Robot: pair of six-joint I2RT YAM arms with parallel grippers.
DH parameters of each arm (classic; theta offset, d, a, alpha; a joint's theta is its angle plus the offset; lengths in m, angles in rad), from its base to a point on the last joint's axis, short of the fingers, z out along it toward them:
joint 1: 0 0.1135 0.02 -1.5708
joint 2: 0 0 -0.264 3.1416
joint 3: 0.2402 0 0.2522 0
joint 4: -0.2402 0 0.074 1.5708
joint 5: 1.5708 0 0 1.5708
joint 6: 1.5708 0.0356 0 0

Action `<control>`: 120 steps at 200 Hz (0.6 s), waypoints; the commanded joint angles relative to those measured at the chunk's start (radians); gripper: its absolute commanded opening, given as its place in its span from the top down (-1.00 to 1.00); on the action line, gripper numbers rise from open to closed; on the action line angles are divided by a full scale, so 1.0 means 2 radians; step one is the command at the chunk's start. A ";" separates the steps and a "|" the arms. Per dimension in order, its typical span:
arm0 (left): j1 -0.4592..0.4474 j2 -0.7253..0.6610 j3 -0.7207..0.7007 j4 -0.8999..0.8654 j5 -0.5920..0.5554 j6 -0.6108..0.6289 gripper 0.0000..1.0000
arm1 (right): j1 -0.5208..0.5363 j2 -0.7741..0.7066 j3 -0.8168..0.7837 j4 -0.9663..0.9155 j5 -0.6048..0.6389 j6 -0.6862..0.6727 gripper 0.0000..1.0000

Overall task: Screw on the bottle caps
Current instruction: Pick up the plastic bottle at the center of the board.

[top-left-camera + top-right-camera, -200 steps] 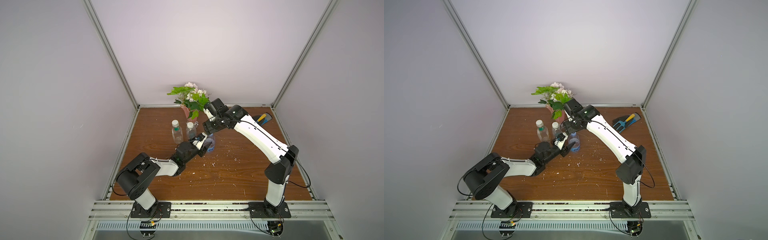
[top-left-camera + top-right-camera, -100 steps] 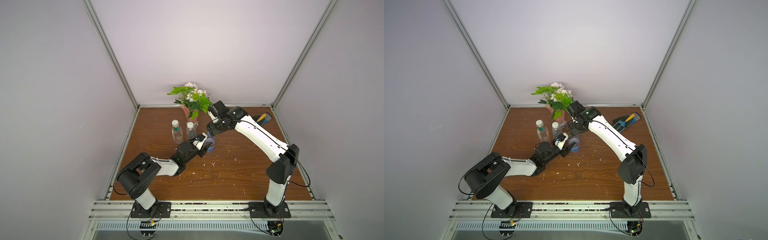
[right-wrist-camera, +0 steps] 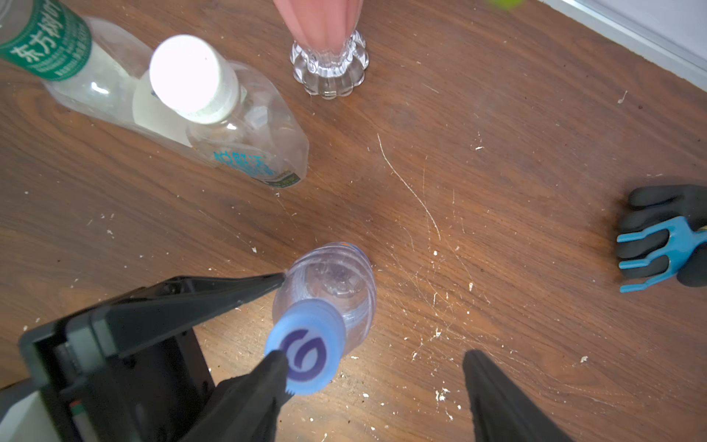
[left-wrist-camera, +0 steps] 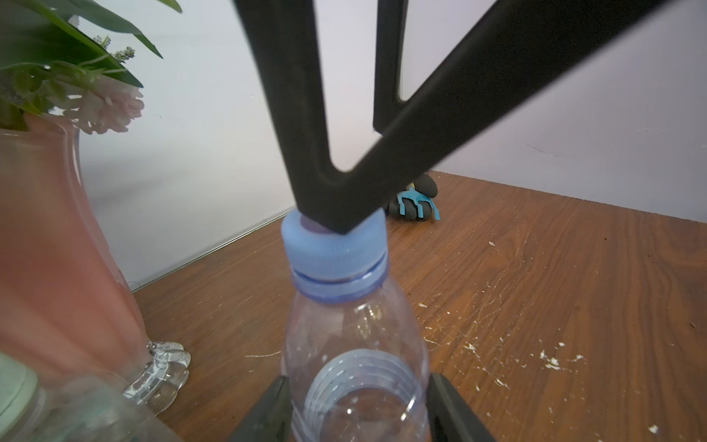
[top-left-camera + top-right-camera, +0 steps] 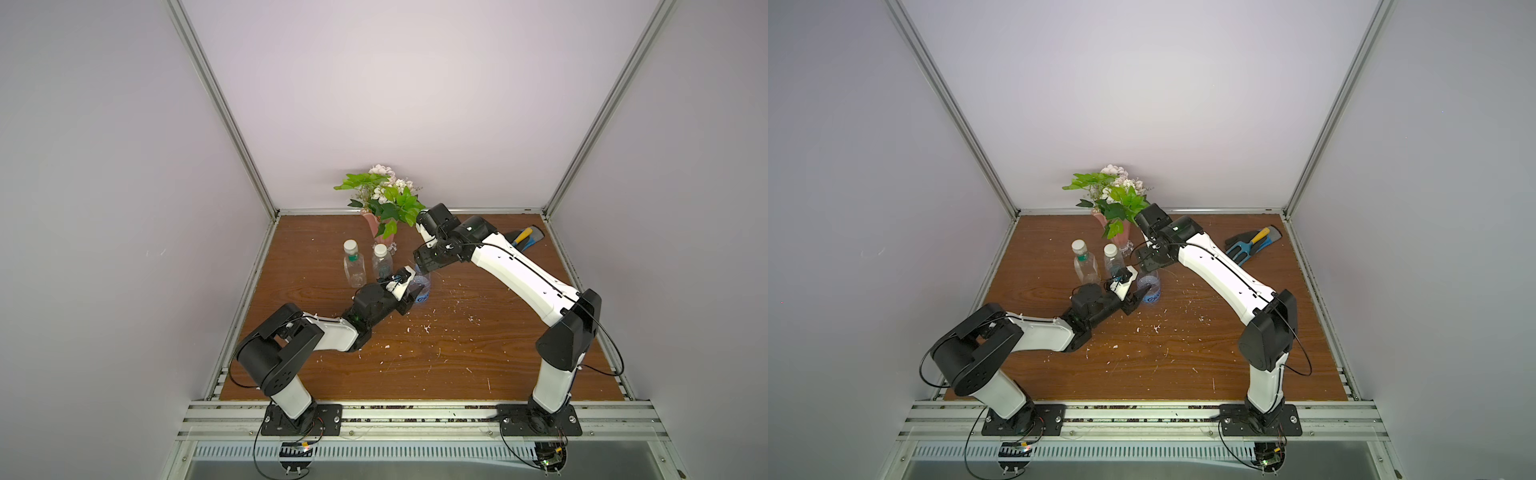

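In both top views the blue-labelled bottle stands upright mid-table. My left gripper is shut on its clear body, one jaw on each side. The blue cap with the swirl mark sits on its neck. My right gripper hangs open above it. One of its fingers lies over the cap's edge and the other stands well apart. The squarish bottle and the round bottle stand behind, each under a white cap.
The pink flower vase stands just behind the bottles, its leaves close to my right wrist. A dark glove with a blue hand rake lies at the back right. White crumbs are scattered over the wooden table.
My right wrist has turned a little above the blue cap and its jaws have spread slightly. The left arm and the bottle have stayed still.
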 commanded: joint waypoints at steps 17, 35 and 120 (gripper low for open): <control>0.003 0.006 0.012 0.004 0.004 0.000 -0.14 | -0.006 -0.031 -0.040 0.012 -0.004 -0.001 -0.54; 0.003 0.006 0.011 0.003 0.004 0.000 -0.14 | -0.009 -0.031 -0.044 0.015 -0.012 -0.001 -0.54; 0.003 0.005 0.009 0.004 0.004 -0.001 -0.14 | -0.011 -0.046 0.021 0.008 -0.082 0.000 -0.54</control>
